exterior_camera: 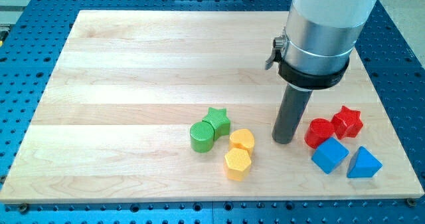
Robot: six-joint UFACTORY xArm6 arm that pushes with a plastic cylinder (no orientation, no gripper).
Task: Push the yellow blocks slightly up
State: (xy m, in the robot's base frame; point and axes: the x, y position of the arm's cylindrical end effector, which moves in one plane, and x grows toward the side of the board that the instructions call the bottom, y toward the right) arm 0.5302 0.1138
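Note:
Two yellow blocks lie near the view's bottom centre: a yellow hexagon [237,163] and, touching it just above, a smaller rounded yellow block [242,139]. My tip [284,141] rests on the board to the right of the upper yellow block, with a gap between them. The rod hangs from the wide silver and white arm [319,38] at the view's top right.
A green cylinder [202,136] and a green star [218,121] sit just left of the yellow blocks. Right of my tip are a red cylinder [319,131], a red star [347,121], a blue cube [330,155] and a blue triangle [364,163]. The wooden board [133,84] lies on a blue perforated table.

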